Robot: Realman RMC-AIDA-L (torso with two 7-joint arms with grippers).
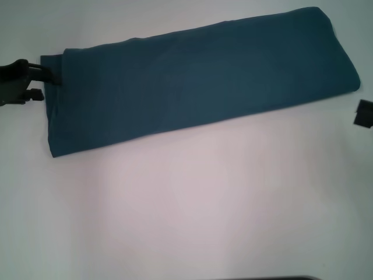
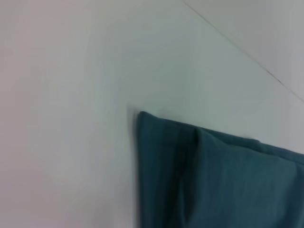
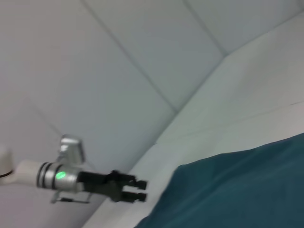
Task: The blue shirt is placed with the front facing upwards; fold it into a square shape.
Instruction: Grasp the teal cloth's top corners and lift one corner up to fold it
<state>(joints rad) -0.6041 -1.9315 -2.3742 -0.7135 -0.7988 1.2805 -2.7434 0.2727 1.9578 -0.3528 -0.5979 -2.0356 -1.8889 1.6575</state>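
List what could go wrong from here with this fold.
1. The blue shirt is a long, slanted band, not yet a square; a crosswise fold may land skewed.
2. The left gripper sits at the shirt's left end, where a layer edge shows; it might catch only some layers, and the fold could open.
3. The right gripper is barely in view, off the cloth at the right end, so that end lies free and might drag.

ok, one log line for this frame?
blue shirt: long folded strip, plain side up | left gripper: at its left end | right gripper: beside right end
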